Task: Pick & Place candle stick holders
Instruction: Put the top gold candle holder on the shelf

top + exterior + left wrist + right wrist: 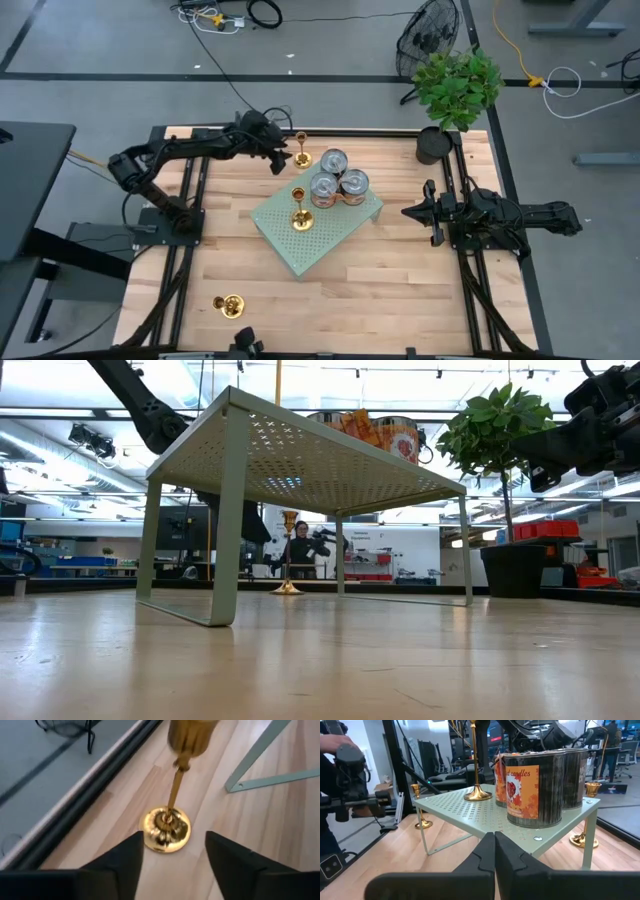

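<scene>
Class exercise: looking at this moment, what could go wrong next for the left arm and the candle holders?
1. The left gripper stands open right beside the upright candle holder on the table; pulling away carelessly could tip it.
2. The holder on the green rack stands near the cans; a reach there may bump them.

Cans [338, 182] + one holder [298, 211] on rack [330, 238]; another holder [301, 150] behind it.

Arms: 2, dark, jointed, bases bolted to black rails flanking the wooden table [400, 290].
Left gripper [172, 862]: 2 matte black wedge-shaped fingers.
Right gripper [494, 851]: 2 matte black fingers with bevelled edges.
</scene>
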`<state>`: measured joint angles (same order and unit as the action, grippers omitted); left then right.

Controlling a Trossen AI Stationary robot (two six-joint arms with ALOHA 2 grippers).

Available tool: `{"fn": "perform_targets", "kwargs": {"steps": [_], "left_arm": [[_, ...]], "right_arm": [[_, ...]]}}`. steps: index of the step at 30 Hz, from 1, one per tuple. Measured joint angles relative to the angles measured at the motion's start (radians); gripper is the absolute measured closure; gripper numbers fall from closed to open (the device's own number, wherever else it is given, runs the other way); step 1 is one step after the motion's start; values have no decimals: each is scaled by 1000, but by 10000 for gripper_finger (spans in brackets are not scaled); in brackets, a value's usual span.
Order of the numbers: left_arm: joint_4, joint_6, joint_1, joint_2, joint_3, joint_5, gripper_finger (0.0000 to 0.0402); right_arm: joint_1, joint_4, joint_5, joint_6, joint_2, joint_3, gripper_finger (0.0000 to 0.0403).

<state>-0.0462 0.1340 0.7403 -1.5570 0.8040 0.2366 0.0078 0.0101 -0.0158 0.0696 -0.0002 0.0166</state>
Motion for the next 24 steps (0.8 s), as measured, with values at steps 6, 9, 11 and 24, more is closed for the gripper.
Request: {"fn": "perform_targets", "kwargs": {"steps": [6, 9, 11, 24], "left_arm": [[-111, -18, -5, -66, 0, -1, 122], [-175, -18, -5, -91, 0, -6, 104], [-191, -18, -6, -104, 0, 4, 96], [-296, -10, -60, -160, 0, -93, 90]], "right_arm": [[0, 0, 0, 0, 0, 0, 400], [0, 0, 0, 0, 0, 0, 400], [0, 0, 0, 0, 0, 0, 400], [0, 0, 0, 0, 0, 0, 400]]}}
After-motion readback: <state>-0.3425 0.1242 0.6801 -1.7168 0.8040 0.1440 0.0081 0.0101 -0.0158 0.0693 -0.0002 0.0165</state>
